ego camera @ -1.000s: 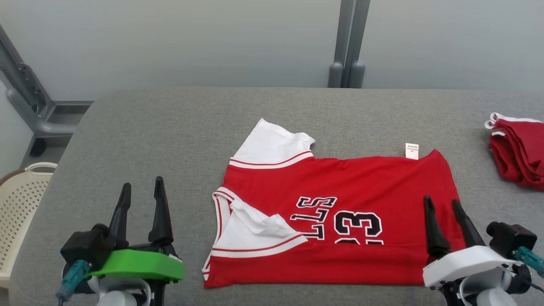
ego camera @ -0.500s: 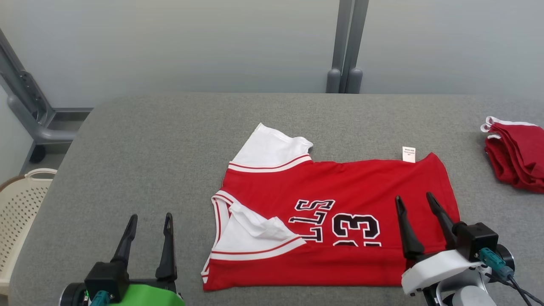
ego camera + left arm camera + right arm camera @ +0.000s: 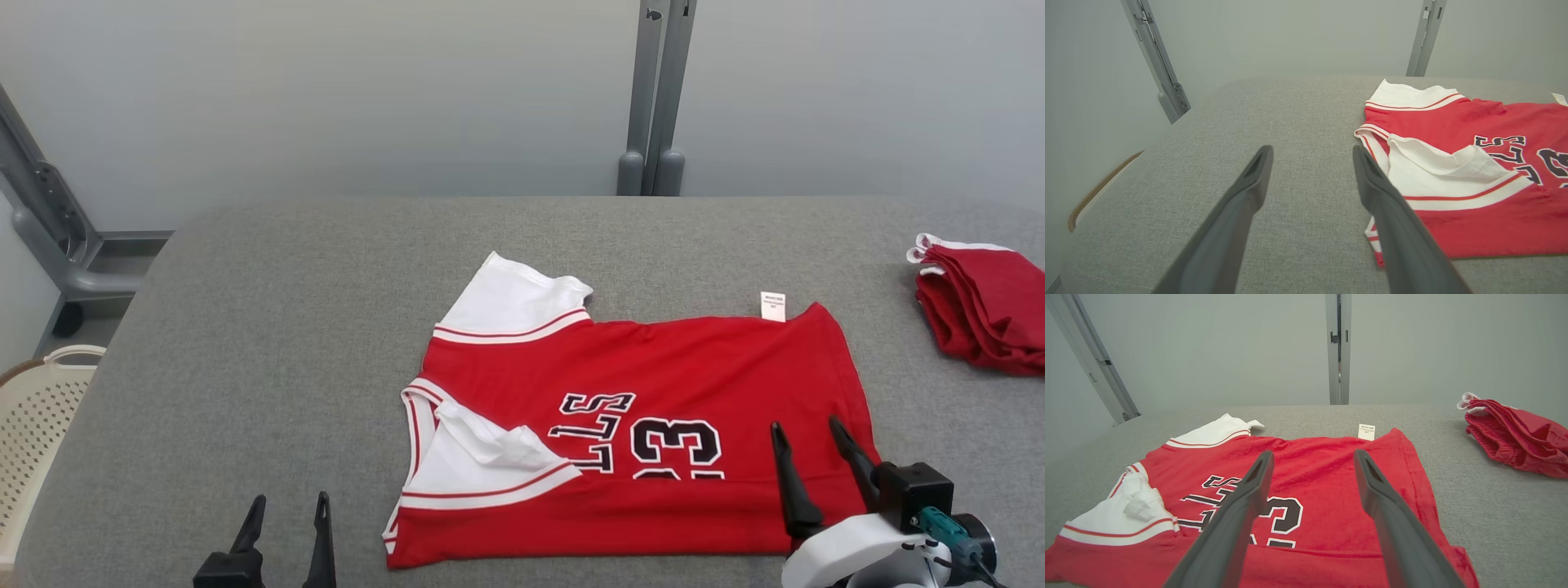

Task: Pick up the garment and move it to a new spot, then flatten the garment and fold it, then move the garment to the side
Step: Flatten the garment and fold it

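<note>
The garment (image 3: 653,384) is a red jersey with white sleeves and black "13" lettering, lying flat on the grey table (image 3: 286,327) with its near edge folded over. It also appears in the left wrist view (image 3: 1474,171) and right wrist view (image 3: 1310,477). My left gripper (image 3: 286,500) stands open at the bottom left, apart from the jersey's left edge, nothing between its fingers (image 3: 1257,175). My right gripper (image 3: 806,425) is open above the jersey's near right corner, empty too.
A second red garment (image 3: 980,306) lies bunched at the table's right edge, seen too in the right wrist view (image 3: 1515,437). A cream perforated basket (image 3: 33,425) stands off the table's left side. Grey posts (image 3: 653,98) rise behind the far edge.
Both grippers have drawn back toward the bottom of the head view, still open. The whole picture has shifted slightly down and left, so the camera moved; the jersey lies as before.
</note>
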Robot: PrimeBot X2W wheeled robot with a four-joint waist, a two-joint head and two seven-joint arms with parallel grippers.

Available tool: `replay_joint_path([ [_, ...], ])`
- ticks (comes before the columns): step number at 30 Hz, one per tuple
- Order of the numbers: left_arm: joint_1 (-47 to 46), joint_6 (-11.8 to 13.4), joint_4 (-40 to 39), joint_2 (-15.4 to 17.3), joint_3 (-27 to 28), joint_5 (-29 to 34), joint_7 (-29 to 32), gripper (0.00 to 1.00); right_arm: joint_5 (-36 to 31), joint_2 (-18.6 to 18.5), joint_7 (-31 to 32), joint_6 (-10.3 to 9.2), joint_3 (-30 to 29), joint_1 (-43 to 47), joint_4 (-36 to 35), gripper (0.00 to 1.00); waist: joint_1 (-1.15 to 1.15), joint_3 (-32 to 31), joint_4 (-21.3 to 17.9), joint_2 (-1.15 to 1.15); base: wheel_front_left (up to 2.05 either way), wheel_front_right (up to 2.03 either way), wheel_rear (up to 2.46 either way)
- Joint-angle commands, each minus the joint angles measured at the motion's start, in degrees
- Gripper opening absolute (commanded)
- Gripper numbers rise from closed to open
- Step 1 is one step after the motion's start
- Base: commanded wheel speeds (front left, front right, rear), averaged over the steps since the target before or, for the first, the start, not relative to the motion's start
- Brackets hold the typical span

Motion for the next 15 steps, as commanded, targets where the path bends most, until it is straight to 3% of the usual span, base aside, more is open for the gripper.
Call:
replay_joint_path([
  [1, -1.08, 0.24, 0.98, 0.05, 0.11, -0.05, -0.04, 1.00, 0.54, -0.19, -0.16, -0.01, 0.01, 0.33, 0.70, 1.00, 0.00, -0.12, -0.07, 0.00, 0.00, 0.00, 0.00],
  [15, -2.46, -0.64, 2.90, -0.41, 0.84, -1.26, -0.04, 1.00, 2.35, -0.20, -0.17, -0.01, -0.17, -1.05, 1.66, 1.00, 0.00, 1.02, -0.59, 0.00, 0.00, 0.00, 0.00],
])
